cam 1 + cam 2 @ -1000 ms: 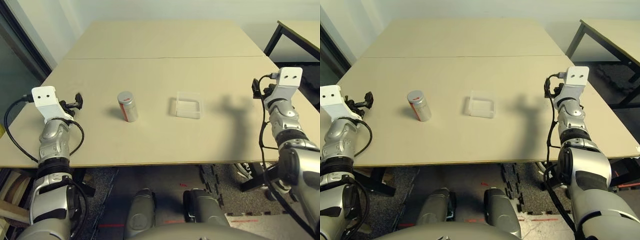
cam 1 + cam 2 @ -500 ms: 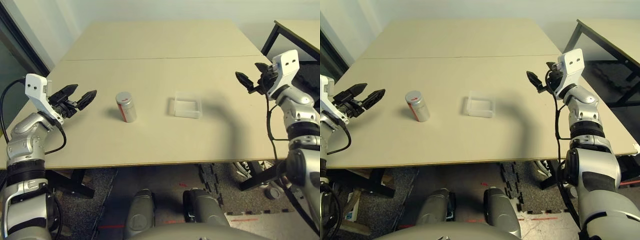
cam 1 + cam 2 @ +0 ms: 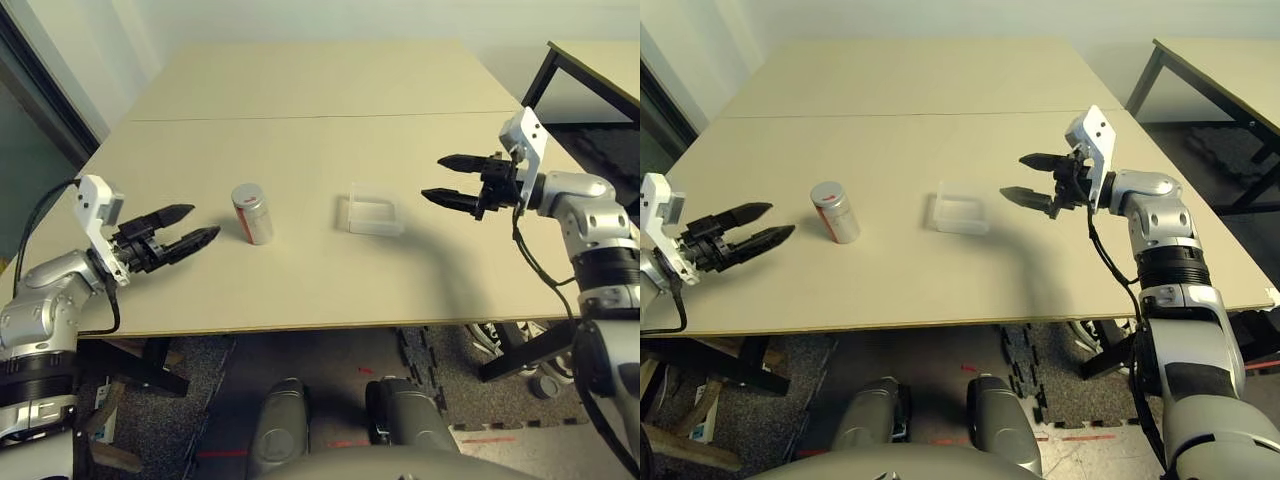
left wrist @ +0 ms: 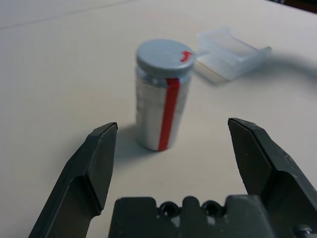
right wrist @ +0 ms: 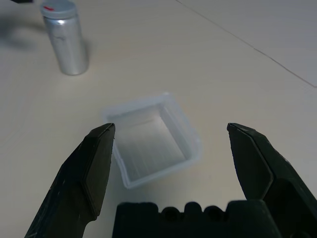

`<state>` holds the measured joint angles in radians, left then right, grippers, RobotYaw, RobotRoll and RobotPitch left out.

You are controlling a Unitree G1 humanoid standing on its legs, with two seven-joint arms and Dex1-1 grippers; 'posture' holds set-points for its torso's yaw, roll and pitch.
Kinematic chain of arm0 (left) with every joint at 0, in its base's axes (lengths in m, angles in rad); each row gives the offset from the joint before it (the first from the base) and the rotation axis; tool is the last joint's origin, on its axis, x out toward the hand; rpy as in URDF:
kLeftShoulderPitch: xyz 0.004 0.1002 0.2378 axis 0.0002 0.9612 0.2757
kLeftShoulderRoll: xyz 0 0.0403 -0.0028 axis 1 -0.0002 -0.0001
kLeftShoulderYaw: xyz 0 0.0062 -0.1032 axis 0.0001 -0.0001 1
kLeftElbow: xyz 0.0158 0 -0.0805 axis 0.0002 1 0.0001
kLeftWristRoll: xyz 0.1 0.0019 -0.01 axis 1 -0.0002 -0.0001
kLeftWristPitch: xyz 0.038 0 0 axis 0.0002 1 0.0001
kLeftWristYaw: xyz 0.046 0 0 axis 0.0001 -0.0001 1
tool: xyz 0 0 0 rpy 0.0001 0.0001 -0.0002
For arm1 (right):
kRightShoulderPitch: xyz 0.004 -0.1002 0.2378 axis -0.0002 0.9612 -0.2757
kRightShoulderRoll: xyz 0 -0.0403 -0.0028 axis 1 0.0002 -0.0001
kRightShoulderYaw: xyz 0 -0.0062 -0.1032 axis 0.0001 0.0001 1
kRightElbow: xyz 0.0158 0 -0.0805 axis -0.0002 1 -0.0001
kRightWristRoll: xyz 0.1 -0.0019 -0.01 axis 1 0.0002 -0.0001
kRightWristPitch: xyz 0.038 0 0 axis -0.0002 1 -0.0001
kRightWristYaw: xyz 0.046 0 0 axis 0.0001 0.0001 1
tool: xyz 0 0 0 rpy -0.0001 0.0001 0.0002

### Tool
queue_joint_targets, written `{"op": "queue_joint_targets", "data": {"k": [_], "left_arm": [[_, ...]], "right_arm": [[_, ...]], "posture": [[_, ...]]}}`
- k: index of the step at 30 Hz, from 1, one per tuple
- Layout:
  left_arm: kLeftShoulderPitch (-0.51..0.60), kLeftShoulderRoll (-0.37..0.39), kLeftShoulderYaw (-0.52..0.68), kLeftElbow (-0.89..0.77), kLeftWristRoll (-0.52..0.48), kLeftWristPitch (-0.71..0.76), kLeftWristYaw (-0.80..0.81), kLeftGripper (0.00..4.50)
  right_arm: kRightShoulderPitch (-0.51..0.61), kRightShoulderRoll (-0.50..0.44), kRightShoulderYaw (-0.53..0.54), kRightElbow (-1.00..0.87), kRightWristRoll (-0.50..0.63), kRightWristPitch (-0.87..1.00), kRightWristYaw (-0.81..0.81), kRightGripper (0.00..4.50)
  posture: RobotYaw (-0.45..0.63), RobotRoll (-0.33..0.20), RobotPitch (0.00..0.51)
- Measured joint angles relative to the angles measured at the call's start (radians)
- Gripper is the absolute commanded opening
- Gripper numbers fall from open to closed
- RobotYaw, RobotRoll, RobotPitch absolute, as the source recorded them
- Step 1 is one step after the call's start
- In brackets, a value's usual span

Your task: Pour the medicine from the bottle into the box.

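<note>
We see the left gripper (image 4: pixel 171 144) with its two black fingers (image 4: pixel 94 163) spread wide and nothing between them. Beyond the fingertips, lined up with the gap, the bottle (image 4: pixel 162 94) stands upright on the tabletop (image 4: pixel 59 69), clear of both fingers. Its round grey cap (image 4: pixel 163 56) is on and carries a small red mark near the rim, and a red stripe runs down the pale side that faces us. Past the bottle lies the box (image 4: pixel 230 52), a shallow clear plastic tray resting flat on the tabletop and apart from the bottle. No edge of the tabletop lies near either thing.
</note>
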<state>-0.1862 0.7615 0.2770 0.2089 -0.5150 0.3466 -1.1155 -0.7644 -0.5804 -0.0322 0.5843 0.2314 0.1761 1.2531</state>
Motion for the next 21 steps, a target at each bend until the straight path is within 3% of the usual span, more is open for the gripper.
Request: {"op": "queue_joint_targets", "data": {"k": [7, 21], "left_arm": [[-0.055, -0.052, -0.074, 0.071, 0.053, -0.074, -0.007, 4.48], [-0.168, -0.15, -0.104, 0.262, 0.141, -0.271, 0.025, 4.48]], "right_arm": [[0.012, -0.004, 0.029, -0.072, 0.007, 0.056, 0.06, 4.5], [0.071, -0.021, 0.03, -0.185, 0.029, 0.136, 0.057, 4.5]], "posture": [[-0.05, 0.0, 0.071], [-0.08, 0.0, 0.07]]}}
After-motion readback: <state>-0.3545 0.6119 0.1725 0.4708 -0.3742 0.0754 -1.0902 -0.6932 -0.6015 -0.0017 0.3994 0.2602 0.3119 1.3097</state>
